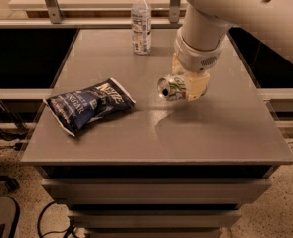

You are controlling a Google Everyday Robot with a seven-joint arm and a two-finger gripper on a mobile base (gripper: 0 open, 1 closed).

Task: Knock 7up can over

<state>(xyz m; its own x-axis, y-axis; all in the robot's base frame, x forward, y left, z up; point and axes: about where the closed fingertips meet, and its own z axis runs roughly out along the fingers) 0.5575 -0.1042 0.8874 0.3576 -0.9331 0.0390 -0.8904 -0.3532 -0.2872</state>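
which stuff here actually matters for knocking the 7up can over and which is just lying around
In the job: 7up can, tipped sideways; end effector, holding it above the surface.
Lying about: water bottle, chip bag.

A grey surface [220, 133] carries a clear plastic water bottle [141, 21] with a white cap and a pale label, standing upright near the back edge at the middle. A dark blue chip bag [89, 104] with white lettering lies flat on the left half, towards the front, well apart from the bottle. The tool [186, 88] hangs low over the surface, right of the bag and in front of the bottle. Below the top are grey drawer fronts [151, 190]. Dark cables [4, 125] trail over the speckled floor [280, 217] at the left.
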